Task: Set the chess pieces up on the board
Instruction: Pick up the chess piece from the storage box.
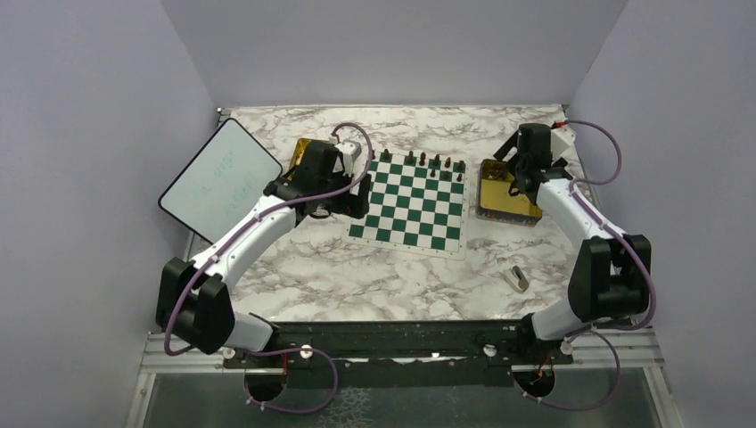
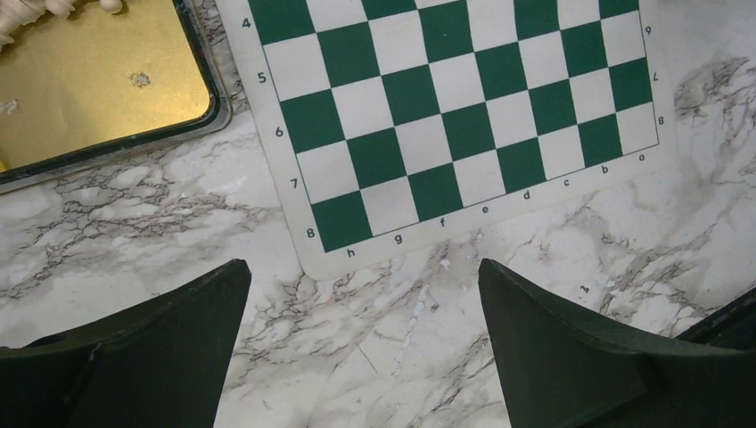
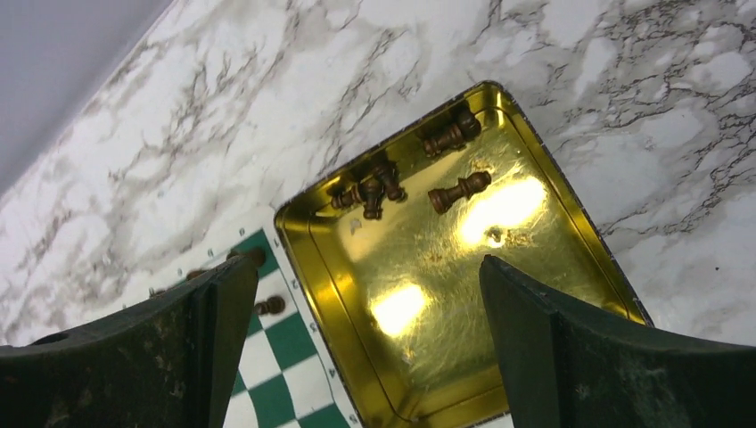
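board: board (image 1: 410,201) laid flat mid-counter (image 1: 357,276), nearer the far edge.
placed: several dark pieces (image 1: 423,160) stood along the board's far row. No pale ones are seen on it.
dark stock: more lie in the right gold tray (image 3: 401,294), just beside the board's right edge, toward the counter's right edge. All are gathered at the tray's far end.
pale stock: pale pieces (image 2: 36,7) glimpsed in the left gold tray (image 2: 89,80), just beside the board's left edge. Most are cut off by the frame.
right hand: right hand (image 3: 367,285) released, fingers spread wide, nothing held. It is hung over the right gold tray.
left hand: left hand (image 2: 361,276) released, nothing held. It is held over bare counter by the board's corner.
key relation: lone dark piece (image 3: 459,189) laid on its side, apart from the cluster (image 3: 370,189), ahead of the right hand toward the tray's far end. Its long axis is judged roughly parallel to the line between the fingers, so a wrist turn is likely needed before it can be pinched across the stem.
nearer arm: right hand for dark stock, left hand for pale.
step: pick of the next dark piece judged pending.
risk: a round piece may be rolled on the slick tray floor.
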You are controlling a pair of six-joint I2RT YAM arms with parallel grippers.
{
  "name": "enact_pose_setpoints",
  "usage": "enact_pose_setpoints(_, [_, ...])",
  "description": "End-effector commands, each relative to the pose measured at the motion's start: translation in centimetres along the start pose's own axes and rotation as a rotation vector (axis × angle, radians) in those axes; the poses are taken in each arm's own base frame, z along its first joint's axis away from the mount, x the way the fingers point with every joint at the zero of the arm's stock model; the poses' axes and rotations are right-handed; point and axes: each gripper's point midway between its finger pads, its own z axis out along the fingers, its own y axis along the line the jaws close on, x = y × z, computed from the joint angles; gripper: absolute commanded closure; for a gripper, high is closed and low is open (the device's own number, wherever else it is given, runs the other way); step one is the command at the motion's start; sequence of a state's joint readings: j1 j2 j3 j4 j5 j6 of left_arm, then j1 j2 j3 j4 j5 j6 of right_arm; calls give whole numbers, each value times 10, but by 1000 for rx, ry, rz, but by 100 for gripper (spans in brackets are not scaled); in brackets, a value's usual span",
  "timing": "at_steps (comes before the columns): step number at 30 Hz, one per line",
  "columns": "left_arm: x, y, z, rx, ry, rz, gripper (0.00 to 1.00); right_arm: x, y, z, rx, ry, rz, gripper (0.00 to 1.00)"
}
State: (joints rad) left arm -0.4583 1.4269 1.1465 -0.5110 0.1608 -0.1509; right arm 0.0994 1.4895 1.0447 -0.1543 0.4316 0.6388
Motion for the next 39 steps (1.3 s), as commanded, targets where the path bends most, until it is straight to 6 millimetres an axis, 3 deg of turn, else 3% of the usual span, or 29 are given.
enact_pose_setpoints(1, [-13, -5, -25, -19, -152, 40, 1, 5, -31, 20, 207, 60, 126, 0])
enact_pose_setpoints(5, [-5, -7, -34, -1, -199, 42, 1, 9, -33, 32, 177, 93, 167, 10])
enact_pose_setpoints(7, [1, -17, -33, 41, -162, 78, 1, 11, -30, 33, 141, 91, 199, 26])
enact_pose_setpoints(9, [4, -22, -32, 53, -152, 99, 1, 10, -39, 37, 143, 63, 261, 52])
enact_pose_setpoints(12, [1, -24, -39, 41, -172, 118, 1, 10, -45, 44, 149, 49, 361, 67])
enact_pose_setpoints(22, [5, -45, -41, 114, -176, 167, 5, 33, -49, 72, 214, 119, 489, 68])
enact_pose_setpoints(27, [11, -57, -38, 166, -161, 182, 12, 44, -47, 80, 204, 127, 597, 66])
enact_pose_setpoints(39, [10, -57, -40, 163, -171, 191, 14, 61, -52, 105, 247, 169, 681, 66])
